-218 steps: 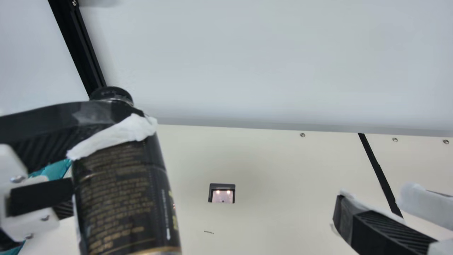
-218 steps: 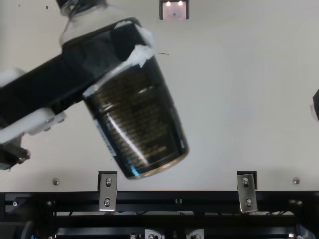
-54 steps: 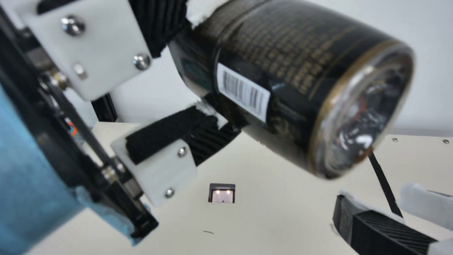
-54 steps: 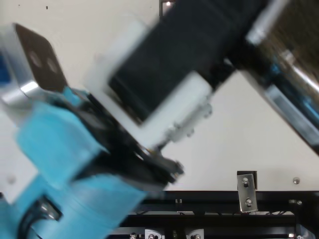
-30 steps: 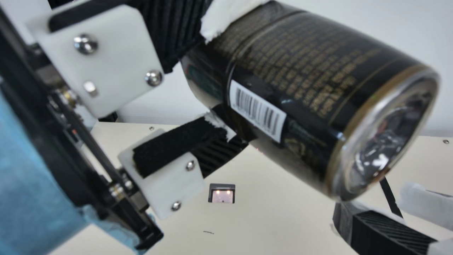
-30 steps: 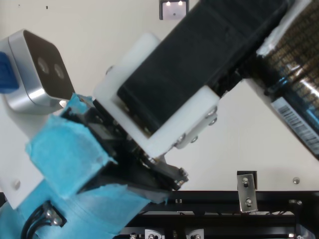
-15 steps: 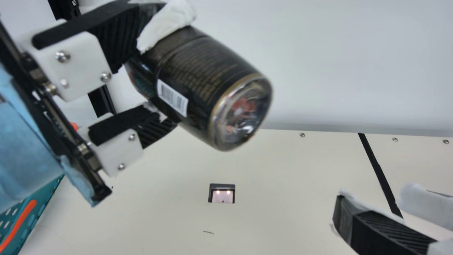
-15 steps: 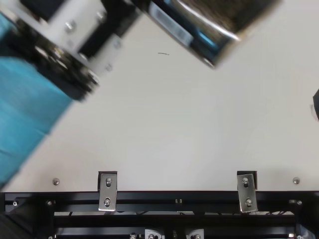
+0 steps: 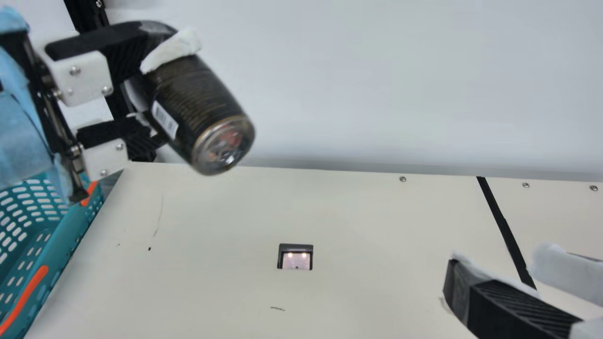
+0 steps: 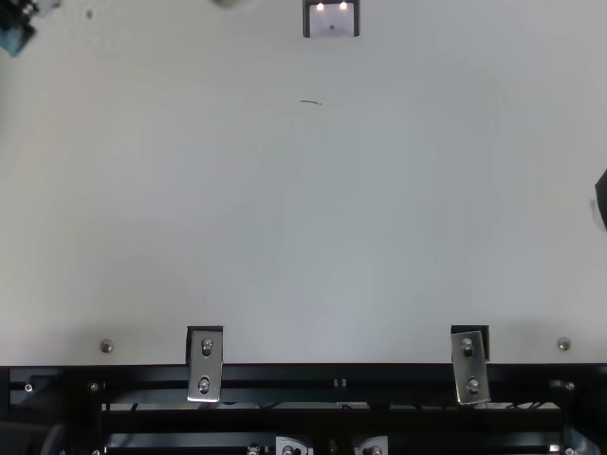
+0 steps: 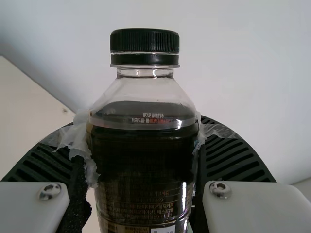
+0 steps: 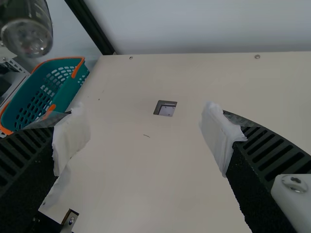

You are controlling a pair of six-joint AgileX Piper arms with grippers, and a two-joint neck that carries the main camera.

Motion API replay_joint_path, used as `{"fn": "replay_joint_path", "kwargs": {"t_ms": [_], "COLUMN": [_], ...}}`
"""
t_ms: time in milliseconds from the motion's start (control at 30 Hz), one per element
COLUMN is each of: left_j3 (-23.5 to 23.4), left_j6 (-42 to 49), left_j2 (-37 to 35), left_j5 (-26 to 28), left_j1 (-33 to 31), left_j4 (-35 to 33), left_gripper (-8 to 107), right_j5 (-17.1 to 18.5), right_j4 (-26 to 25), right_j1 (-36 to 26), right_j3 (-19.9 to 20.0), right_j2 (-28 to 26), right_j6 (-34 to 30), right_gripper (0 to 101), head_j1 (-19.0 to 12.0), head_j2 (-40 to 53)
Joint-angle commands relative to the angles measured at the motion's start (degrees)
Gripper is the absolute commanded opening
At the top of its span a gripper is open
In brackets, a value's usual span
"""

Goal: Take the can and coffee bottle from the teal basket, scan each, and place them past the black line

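Left gripper pinched tilted coffee bottle, aloft left of scanner in main view; right gripper was spread, right of scanner; scan step likely in hand; next move needed barcode facing scanner.

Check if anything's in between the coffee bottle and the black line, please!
Nothing visible blocks the coffee bottle from the far end of the black line; the scanner is low down. But the open right gripper hangs by the line's near end and might get in the way.
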Motion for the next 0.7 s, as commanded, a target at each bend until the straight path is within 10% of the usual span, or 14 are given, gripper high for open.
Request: {"fn": "replay_joint_path", "kwargs": {"t_ms": [0,300,667], "left_j3": [1.46,9.75,9.73], "left_j6": [1.27,-13.76,-13.76], "left_j2": [1.0,3.01,3.06], "left_j5": [3.52,14.67,14.78], "left_j1": [4.62,10.39,10.35], "left_j4": [0.3,2.84,3.02], "left_gripper": [10,10,10], "right_j5": [0.0,0.0,-2.14], "right_j4": [0.0,0.0,5.86], "right_j1": [0.0,0.0,1.96], "right_j3": [0.0,0.0,-0.35], "right_j2": [0.0,0.0,1.87], "right_j6": [0.0,0.0,3.85], "right_gripper": [101,101,101], "head_j1": [-1.6,-1.6,-1.6], "head_j2": [-0.19,-0.19,-0.19]}}
